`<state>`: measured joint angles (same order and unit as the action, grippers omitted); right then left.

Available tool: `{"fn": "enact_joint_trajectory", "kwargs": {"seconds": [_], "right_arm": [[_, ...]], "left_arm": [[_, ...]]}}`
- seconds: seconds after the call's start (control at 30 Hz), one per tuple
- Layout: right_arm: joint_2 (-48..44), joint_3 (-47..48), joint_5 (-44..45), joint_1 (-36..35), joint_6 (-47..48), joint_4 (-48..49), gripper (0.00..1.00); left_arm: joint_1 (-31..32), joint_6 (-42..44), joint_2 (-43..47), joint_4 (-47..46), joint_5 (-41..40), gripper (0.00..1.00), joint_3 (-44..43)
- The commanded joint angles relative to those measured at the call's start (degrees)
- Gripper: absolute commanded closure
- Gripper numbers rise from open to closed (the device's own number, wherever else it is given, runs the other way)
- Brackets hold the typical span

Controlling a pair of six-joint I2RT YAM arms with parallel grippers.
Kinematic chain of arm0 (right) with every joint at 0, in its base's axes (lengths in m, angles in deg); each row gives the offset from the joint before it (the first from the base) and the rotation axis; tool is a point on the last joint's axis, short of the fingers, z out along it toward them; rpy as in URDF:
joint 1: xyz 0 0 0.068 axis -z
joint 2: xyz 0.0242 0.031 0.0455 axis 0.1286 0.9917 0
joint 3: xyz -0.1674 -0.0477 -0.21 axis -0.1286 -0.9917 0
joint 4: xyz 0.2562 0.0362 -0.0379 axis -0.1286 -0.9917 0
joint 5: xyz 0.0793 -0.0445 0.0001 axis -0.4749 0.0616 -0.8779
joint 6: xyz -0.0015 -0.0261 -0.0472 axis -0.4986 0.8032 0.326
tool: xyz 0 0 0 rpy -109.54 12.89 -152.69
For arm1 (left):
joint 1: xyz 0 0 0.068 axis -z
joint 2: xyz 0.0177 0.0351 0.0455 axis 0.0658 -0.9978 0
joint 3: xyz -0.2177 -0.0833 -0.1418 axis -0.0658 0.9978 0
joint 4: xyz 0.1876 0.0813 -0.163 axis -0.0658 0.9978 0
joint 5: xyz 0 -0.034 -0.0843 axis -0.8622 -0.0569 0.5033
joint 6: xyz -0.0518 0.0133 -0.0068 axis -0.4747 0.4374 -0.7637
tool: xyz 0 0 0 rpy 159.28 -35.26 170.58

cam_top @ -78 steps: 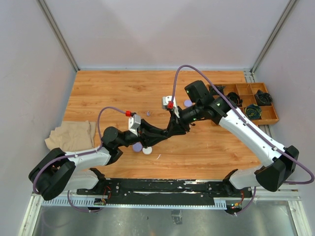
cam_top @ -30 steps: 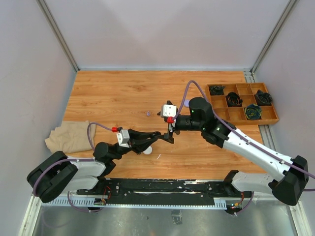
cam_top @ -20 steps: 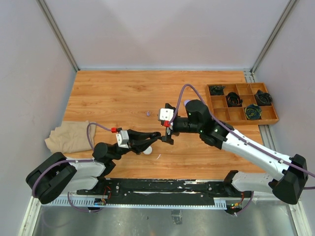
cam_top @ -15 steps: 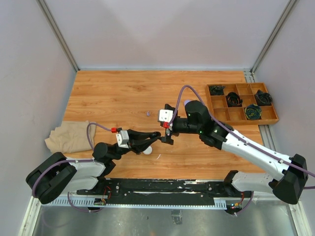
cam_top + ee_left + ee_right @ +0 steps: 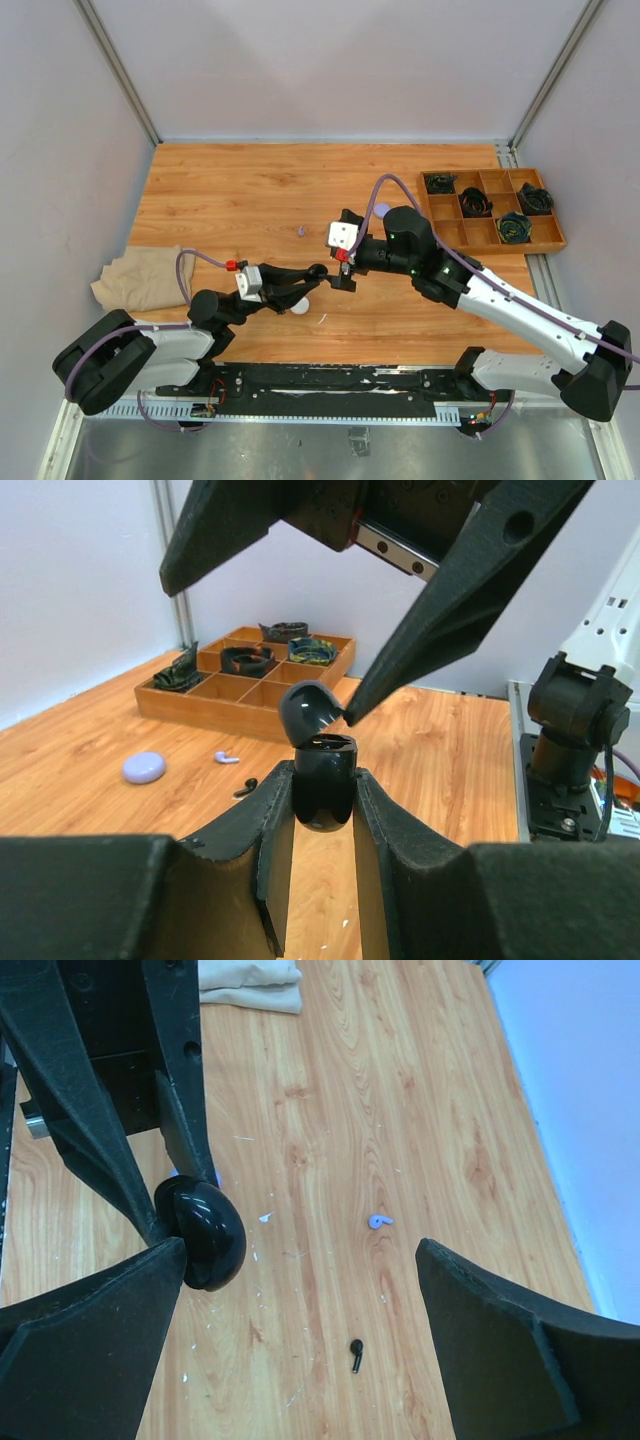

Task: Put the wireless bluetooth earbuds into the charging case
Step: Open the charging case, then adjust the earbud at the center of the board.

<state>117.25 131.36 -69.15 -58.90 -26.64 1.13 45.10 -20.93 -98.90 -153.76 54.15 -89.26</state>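
Observation:
My left gripper (image 5: 322,780) is shut on a glossy black charging case (image 5: 323,792), held above the table with its lid (image 5: 309,708) flipped open. In the top view the case (image 5: 318,271) sits at the left gripper's tip, right against my right gripper (image 5: 336,254). The right gripper (image 5: 300,1250) stands wide open with nothing between its fingers; one fingertip (image 5: 352,706) touches the case's lid. A black earbud (image 5: 355,1354) and a lavender earbud (image 5: 379,1221) lie on the wood below. The left wrist view shows the same black earbud (image 5: 245,787) and lavender earbud (image 5: 227,757).
A lavender puck-like case (image 5: 145,768) lies near the earbuds, and a white one (image 5: 299,307) under the left arm. A wooden tray (image 5: 553,210) with coiled cables stands at the right rear. A beige cloth (image 5: 145,275) lies at the left edge.
The left gripper has carried the black case a little left. The right gripper swung left, then came back slightly; its finger now touches the case.

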Motion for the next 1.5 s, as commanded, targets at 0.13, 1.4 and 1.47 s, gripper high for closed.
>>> {"fn": "enact_joint_trajectory", "kwargs": {"seconds": [0.13,1.4,1.47], "right_arm": [[-2.2,-0.36,3.52,-0.53,1.85,1.03,0.01],[17.06,4.35,14.08,16.47,-8.8,-10.1,0.01],[19.6,4.59,12.85,17.37,-8.8,-7.67,0.01]], "left_arm": [[-0.19,1.46,0.32,-8.39,3.04,1.0,-0.4],[-0.19,10.34,2.6,-2.69,-1.16,1.0,3.04],[-0.19,10.83,3.04,-1.61,-1.23,1.0,2.95]]}}
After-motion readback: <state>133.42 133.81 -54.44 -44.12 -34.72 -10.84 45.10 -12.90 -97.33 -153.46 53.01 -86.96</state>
